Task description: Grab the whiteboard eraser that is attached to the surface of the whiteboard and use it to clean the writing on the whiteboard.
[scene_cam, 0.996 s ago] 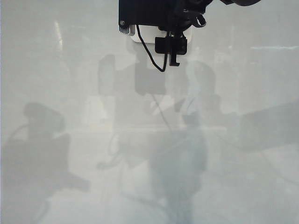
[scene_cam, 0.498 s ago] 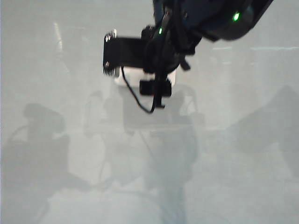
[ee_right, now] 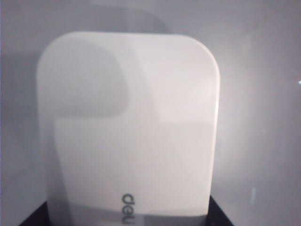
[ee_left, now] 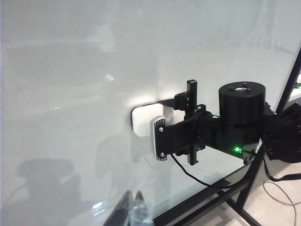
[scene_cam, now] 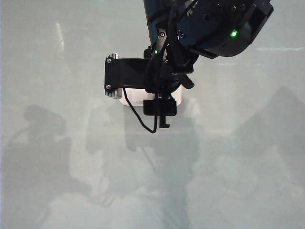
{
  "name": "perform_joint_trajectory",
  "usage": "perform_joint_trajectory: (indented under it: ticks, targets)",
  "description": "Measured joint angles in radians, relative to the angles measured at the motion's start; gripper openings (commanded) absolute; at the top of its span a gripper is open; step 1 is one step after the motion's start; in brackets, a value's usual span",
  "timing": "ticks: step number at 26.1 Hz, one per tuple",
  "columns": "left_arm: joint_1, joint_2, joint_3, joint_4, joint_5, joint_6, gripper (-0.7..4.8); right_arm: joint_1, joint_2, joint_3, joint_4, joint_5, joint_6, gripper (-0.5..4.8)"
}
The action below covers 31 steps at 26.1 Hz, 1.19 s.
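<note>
Our right claw [scene_cam: 159,98] is clamped on the eraser [scene_cam: 136,99], its jaws across the block's width, so the white body fills the right wrist view [ee_right: 127,122] with the printed logo at its edge. We judge the flat face is pressed to the whiteboard [scene_cam: 57,62], the hold a wipe calls for. In the exterior view the eraser sits just right of centre, in the far half. No writing shows anywhere; the arm may hide it. Our left claw [ee_left: 131,212] hangs near the board's lower edge, well apart from the eraser [ee_left: 141,120], holding nothing, tips almost together.
</note>
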Motion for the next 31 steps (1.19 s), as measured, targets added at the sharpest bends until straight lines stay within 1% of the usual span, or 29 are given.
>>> perform_joint_trajectory:
  ticks: [2,6,10,12,14,15,16,20,23,26,28,31]
  targets:
    - [0.0,0.0,0.0,0.0,0.0,0.0,-0.05,-0.004,-0.042,-0.009,-0.016,0.033,-0.034,2.01]
    - [0.0,0.0,0.0,0.0,0.0,0.0,-0.05,-0.012,-0.162,-0.002,0.008,0.061,-0.037,2.01]
    - [0.0,0.0,0.0,0.0,0.0,0.0,-0.05,-0.031,-0.222,0.002,0.01,0.065,-0.035,2.01]
    - [0.0,0.0,0.0,0.0,0.001,0.0,-0.05,-0.057,-0.227,0.002,-0.013,0.05,-0.031,2.01]
    - [0.0,0.0,0.0,0.0,0.0,0.0,-0.05,-0.086,-0.24,0.002,-0.055,0.01,-0.008,2.0]
    - [0.0,0.0,0.0,0.0,0.0,0.0,-0.05,-0.104,-0.251,0.003,-0.091,-0.035,0.032,2.0]
    - [0.0,0.0,0.0,0.0,0.0,0.0,-0.05,-0.112,-0.253,0.004,-0.111,-0.058,0.061,2.0]
    - [0.0,0.0,0.0,0.0,0.0,0.0,-0.05,-0.124,-0.257,-0.005,-0.153,-0.12,0.156,1.97]
    - [0.0,0.0,0.0,0.0,0.0,0.0,-0.05,-0.128,-0.243,-0.053,-0.187,-0.143,0.178,1.96]
    - [0.001,0.0,0.0,0.0,0.001,0.0,-0.05,-0.134,-0.2,-0.113,-0.269,-0.151,0.188,1.68]
    - [0.003,0.0,0.0,0.0,0.0,0.0,-0.05,-0.137,-0.193,-0.145,-0.302,-0.149,0.209,1.69]
    - [0.008,0.0,0.0,0.0,0.0,0.0,-0.05,-0.134,-0.183,-0.16,-0.232,-0.148,0.231,1.7]
